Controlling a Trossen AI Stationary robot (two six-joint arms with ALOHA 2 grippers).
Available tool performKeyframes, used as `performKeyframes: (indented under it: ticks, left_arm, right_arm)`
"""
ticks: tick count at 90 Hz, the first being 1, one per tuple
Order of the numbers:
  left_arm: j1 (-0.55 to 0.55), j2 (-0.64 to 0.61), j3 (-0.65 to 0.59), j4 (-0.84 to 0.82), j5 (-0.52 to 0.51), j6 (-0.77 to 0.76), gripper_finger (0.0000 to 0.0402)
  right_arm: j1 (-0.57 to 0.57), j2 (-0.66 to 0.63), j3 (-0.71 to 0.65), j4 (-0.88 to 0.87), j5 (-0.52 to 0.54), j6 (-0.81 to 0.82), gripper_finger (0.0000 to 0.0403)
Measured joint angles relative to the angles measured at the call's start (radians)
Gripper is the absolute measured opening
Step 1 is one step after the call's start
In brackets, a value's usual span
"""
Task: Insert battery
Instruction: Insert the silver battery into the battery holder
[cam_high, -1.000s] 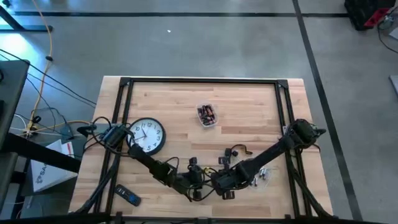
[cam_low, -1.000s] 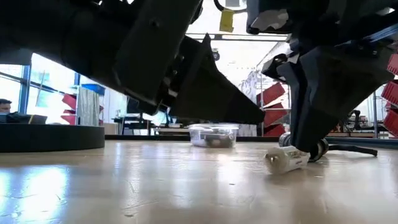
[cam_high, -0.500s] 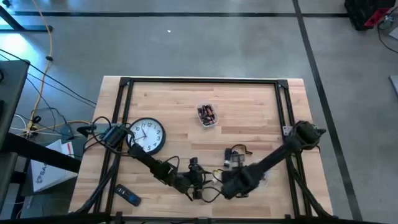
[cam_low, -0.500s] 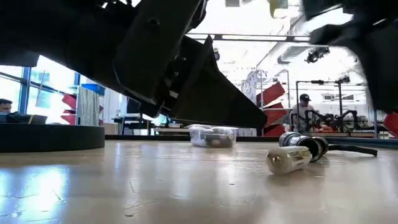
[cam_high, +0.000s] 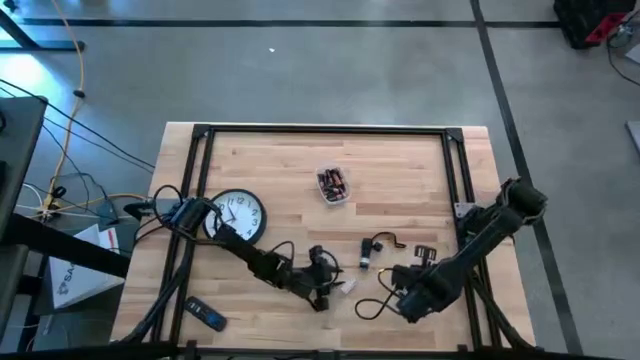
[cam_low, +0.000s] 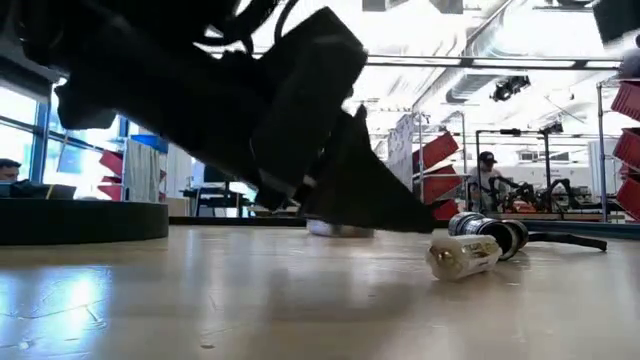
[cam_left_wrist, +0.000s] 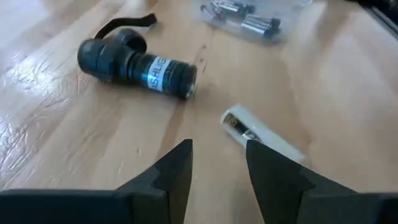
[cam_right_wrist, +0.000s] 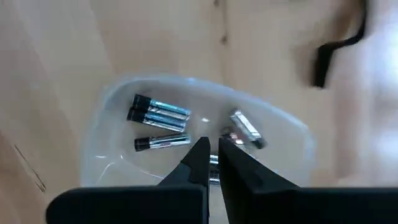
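Your left claw (cam_left_wrist: 217, 168) hangs low over the table (cam_high: 400, 170) near its front edge, fingers spread apart and holding nothing; just ahead of it a white battery holder (cam_left_wrist: 261, 134) lies flat on the wood; beyond that a black flashlight (cam_left_wrist: 137, 65) with a white label lies on its side, well clear of the fingers. In the low view the holder (cam_low: 463, 255) sits just in front of the flashlight (cam_low: 490, 232). Your right claw (cam_right_wrist: 211, 158) hovers over a clear plastic dish (cam_right_wrist: 106, 124) holding several loose batteries (cam_right_wrist: 158, 115); its fingers are nearly pressed together with only a thin gap and nothing between them. From above, the right claw (cam_high: 410, 300) is near the front right of the table; a second dish of batteries (cam_high: 333, 186) sits mid-table; a wall clock (cam_high: 236, 218) lies at the left.
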Motion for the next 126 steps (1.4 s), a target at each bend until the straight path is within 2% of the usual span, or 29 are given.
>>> performKeyframes:
  ticks: [18, 28, 47, 78, 100, 126]
  left_arm:
    - [-0.001, 0.02, 0.001, -0.009, 0.09, -0.026, 0.0133]
    - [0.0, 0.039, 0.001, 0.024, 0.114, -0.04, 0.0133]
    - [0.0, 0.047, 0.001, 0.039, 0.112, -0.034, 0.0133]
    - [0.0, 0.048, 0.001, 0.034, 0.111, -0.033, 0.0133]
    - [0.0, 0.048, 0.001, 0.033, 0.111, -0.032, 0.0133]
    - [0.0, 0.048, 0.001, 0.031, 0.11, -0.032, 0.0133]
  right_arm:
    - [-0.017, 0.0, -0.075, -0.033, -0.016, -0.028, 0.0]
    - [-0.02, -0.007, -0.089, -0.02, -0.032, -0.113, 0.0]
    - [-0.033, -0.007, -0.15, 0.049, -0.119, -0.275, 0.0006]
    - [-0.091, -0.01, -0.141, 0.047, -0.128, -0.332, 0.008]
    - [-0.102, -0.01, -0.142, 0.084, -0.126, -0.391, 0.0082]
    - [-0.102, -0.012, -0.2, 0.167, -0.175, -0.366, 0.0082]
